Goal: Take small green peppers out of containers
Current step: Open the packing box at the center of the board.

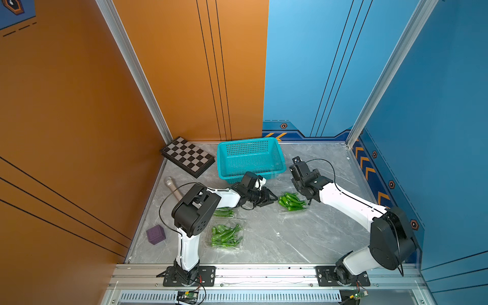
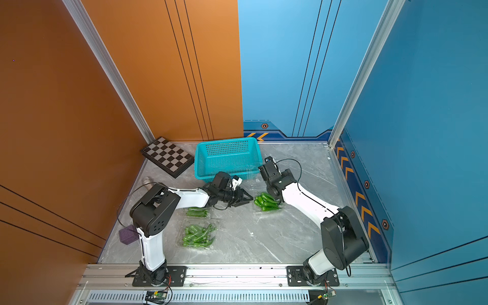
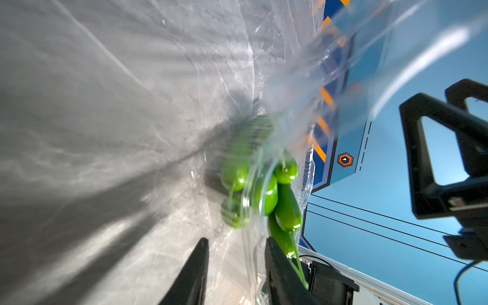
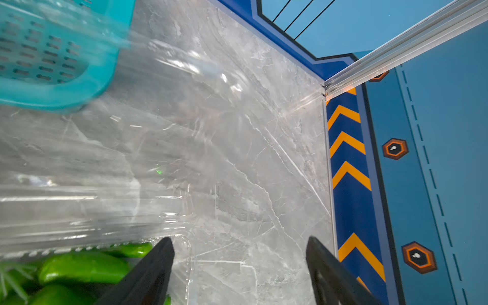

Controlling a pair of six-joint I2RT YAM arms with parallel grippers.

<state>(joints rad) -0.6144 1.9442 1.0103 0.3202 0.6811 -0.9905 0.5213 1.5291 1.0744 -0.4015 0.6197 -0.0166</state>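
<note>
Grey veined marble tabletop; glossy tapered peppers in thin clear clamshell; left gripper narrowly parted, right gripper spread wide.

FREE: bare table from 4 to 6 o'clock | BLOCKED: basket at 12; chessboard at 11; containers at 7; another container at 3, near centre

The left arm and right arm share white link shells, black joint housings and looping black cables.
</note>
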